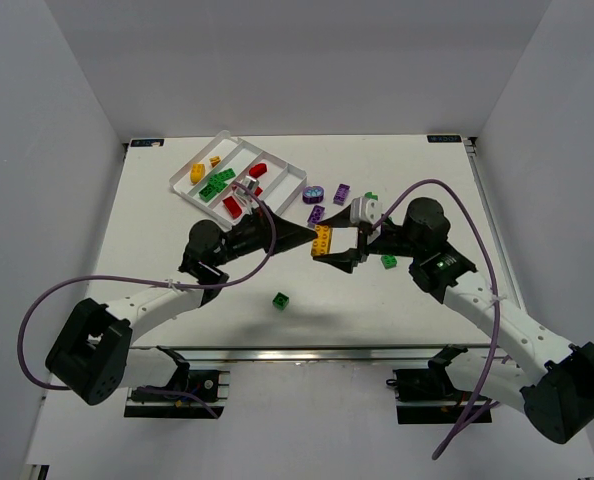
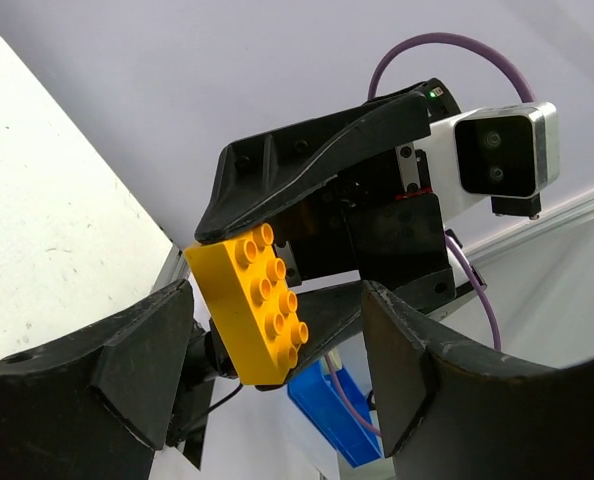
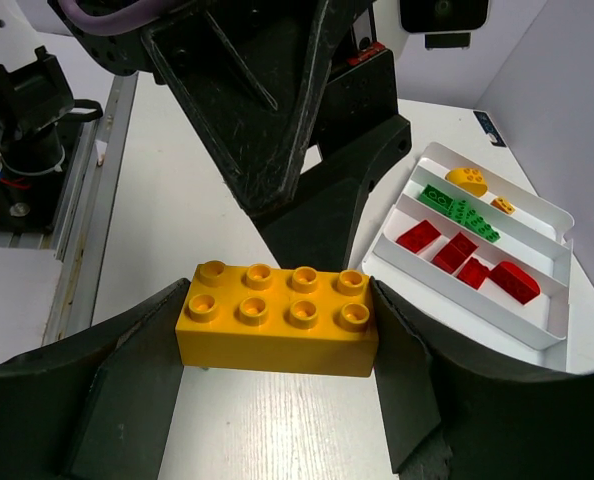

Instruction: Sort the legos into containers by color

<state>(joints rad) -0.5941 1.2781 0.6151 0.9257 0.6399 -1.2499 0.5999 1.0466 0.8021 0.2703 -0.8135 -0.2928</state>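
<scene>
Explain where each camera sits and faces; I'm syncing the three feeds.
Top external: above and behind the left arm and right arm, both shown whole, looking down at the table and tray.
Left wrist: on the left arm, facing the right gripper across its own fingers.
Right wrist: on the right arm, looking past its own fingers at the left gripper and tray.
Shared: all three see the yellow brick.

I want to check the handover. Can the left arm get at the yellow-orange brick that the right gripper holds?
Probably yes. The left gripper stands open facing the yellow-orange brick, with a finger at each side. The right gripper holds only its short ends, and nothing lies between.
</scene>
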